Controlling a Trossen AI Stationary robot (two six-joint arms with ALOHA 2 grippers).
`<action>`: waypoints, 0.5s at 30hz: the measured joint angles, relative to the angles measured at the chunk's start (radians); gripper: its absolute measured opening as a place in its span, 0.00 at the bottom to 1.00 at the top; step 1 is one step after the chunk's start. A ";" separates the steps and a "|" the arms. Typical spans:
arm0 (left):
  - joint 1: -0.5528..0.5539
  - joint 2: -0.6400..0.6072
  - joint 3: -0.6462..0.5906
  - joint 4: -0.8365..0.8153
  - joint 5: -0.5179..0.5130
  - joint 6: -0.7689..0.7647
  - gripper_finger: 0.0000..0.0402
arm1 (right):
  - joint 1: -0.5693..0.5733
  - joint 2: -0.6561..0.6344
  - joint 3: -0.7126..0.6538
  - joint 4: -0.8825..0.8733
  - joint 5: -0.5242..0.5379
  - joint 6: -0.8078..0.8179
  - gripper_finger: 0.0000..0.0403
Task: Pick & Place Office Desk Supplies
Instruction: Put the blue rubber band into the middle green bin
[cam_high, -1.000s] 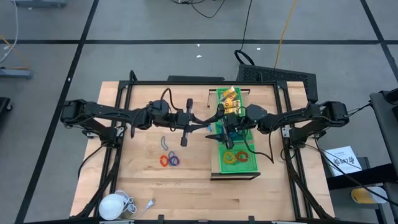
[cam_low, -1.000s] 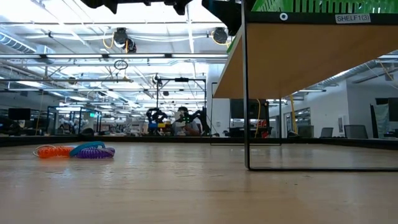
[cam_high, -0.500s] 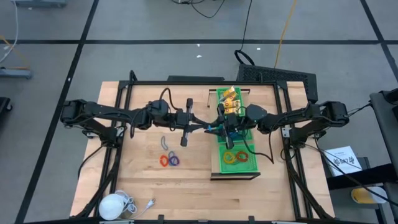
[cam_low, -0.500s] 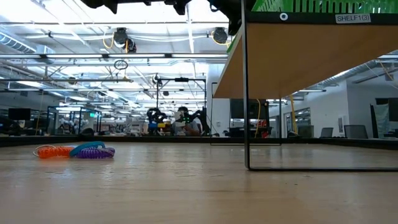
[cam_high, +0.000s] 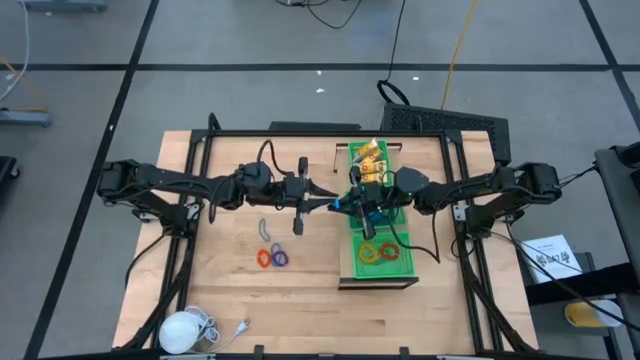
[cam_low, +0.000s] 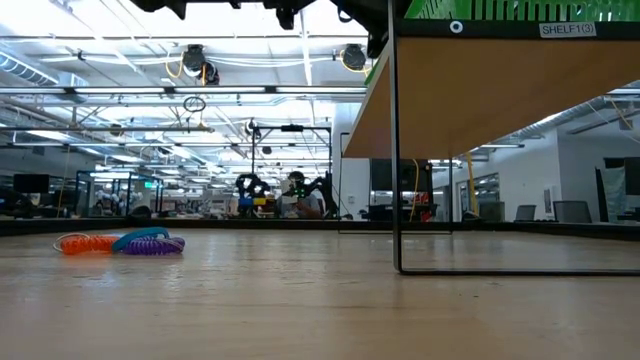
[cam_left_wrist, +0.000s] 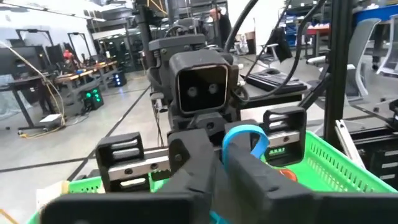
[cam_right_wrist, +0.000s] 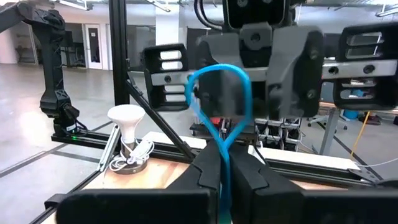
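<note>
Here the right pincer (cam_right_wrist: 225, 163) is closed on a blue ring (cam_right_wrist: 219, 102), directly facing the left pincer (cam_left_wrist: 225, 163), whose fingers are letting go of it, above the green tray (cam_high: 385, 268).

A large robotics lab or industrial workspace is shown. A bare concrete floor (cam_high: 250, 40) marked with dark tape lines is seen around the table, and ceiling strip lights (cam_low: 150, 90), further robot rigs (cam_low: 290, 190) and workbenches (cam_left_wrist: 56, 81) are seen behind.
</note>
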 joint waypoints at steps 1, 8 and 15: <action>-0.005 0.000 0.000 0.000 -0.004 0.000 0.17 | -0.001 0.000 0.000 -0.005 0.000 -0.001 0.00; -0.035 -0.055 0.007 -0.040 -0.005 0.000 0.46 | -0.017 -0.062 -0.001 -0.097 0.001 0.004 0.00; -0.004 -0.211 0.007 -0.321 -0.069 -0.038 0.59 | -0.019 -0.202 -0.002 -0.308 0.001 -0.026 0.00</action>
